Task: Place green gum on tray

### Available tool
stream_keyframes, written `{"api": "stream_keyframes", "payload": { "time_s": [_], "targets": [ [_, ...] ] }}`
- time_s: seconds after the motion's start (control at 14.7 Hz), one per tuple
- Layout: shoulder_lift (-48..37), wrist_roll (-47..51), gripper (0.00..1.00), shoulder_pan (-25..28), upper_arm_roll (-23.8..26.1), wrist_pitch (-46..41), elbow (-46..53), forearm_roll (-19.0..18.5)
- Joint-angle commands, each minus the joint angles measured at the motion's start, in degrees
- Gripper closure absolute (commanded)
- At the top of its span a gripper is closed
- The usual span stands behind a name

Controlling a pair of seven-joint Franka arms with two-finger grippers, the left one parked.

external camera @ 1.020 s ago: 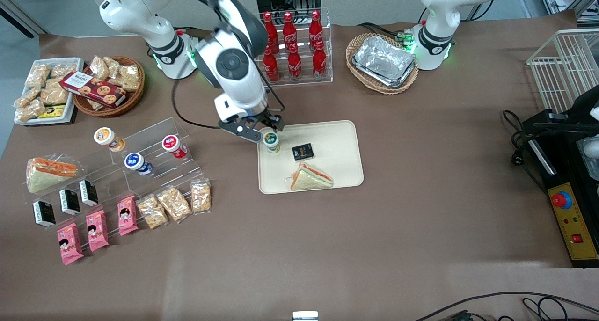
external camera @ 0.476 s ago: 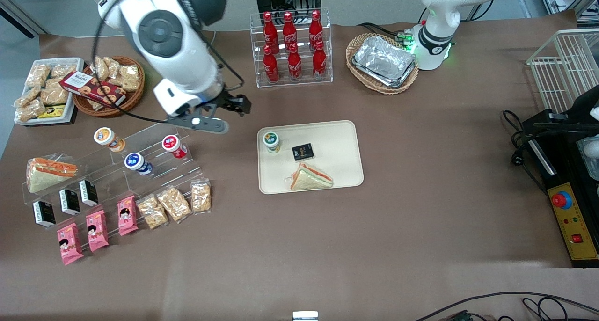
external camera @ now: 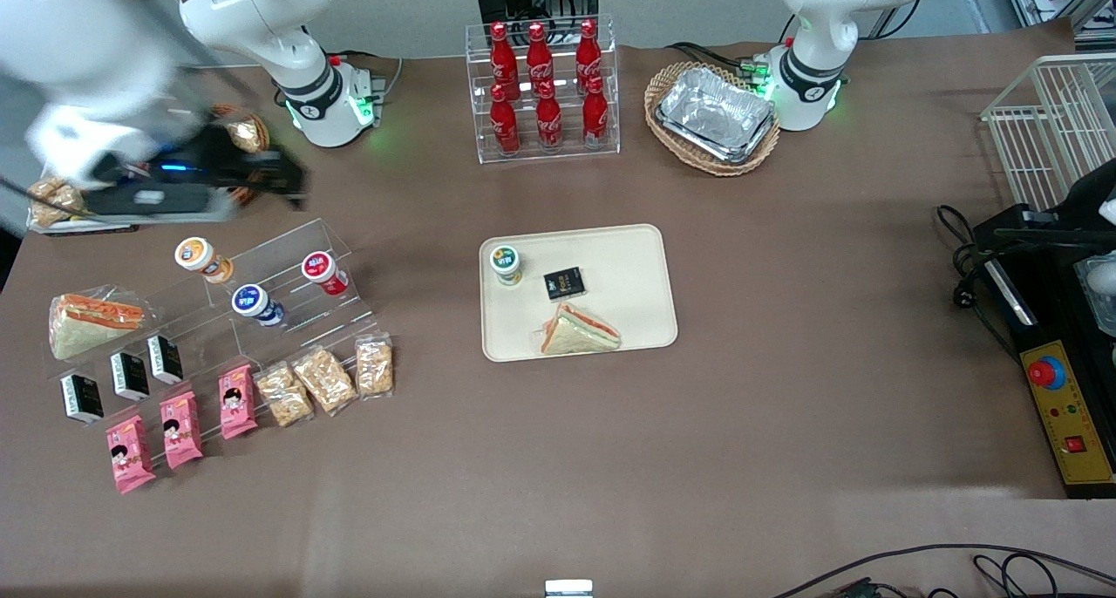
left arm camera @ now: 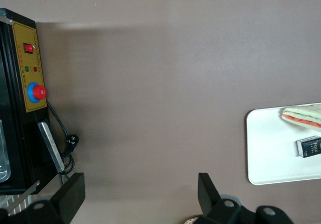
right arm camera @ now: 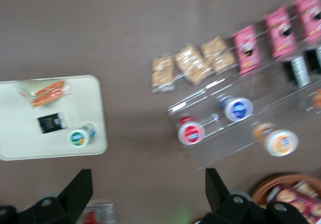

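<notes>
The gripper (external camera: 261,175) is hanging high over the working arm's end of the table, above the gap between the tray and the clear stand and well apart from the tray (external camera: 628,258). Its fingers (right arm camera: 75,194) are standing wide apart and are holding nothing.

The green gum (external camera: 506,264) is standing upright on the tray, in the corner that is toward the working arm and farther from the front camera. In the right wrist view the green gum (right arm camera: 80,136) is also showing its round lid, close to the tray (right arm camera: 15,113) rim. Just beside the gum a small black packet (external camera: 564,283) is lying flat on the tray, and nearer to the front camera a wrapped sandwich (external camera: 577,330) is resting on the same tray, not touching the gum.

Toward the working arm's end a clear stepped stand (external camera: 288,258) is carrying three other canisters: one with orange lid (external camera: 199,255), one with blue lid (external camera: 252,302) and one with red lid (external camera: 321,268). Nearer to the front camera, pink packets (external camera: 179,426) and snack bags (external camera: 323,378) are lying in a row.

Farther from the front camera than the tray, a clear rack of red bottles (external camera: 542,88) is standing, and beside it, toward the parked arm, a wicker basket with foil trays (external camera: 713,114).
</notes>
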Motion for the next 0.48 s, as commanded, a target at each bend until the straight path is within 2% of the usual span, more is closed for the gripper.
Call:
{"api": "stream_keyframes", "payload": {
  "time_s": [0.0,0.14,0.41],
  "targets": [
    [-1.1,-17.3,0.00,-13.2,0.9,0.2,-0.9,-0.1],
    [-0.7,-23.6,0.00,-18.5,0.9,1.0,-0.8,0.0],
    [-0.4,-22.4,0.00,-24.0,2.1,0.9,-0.7,0.5]
  ]
}}
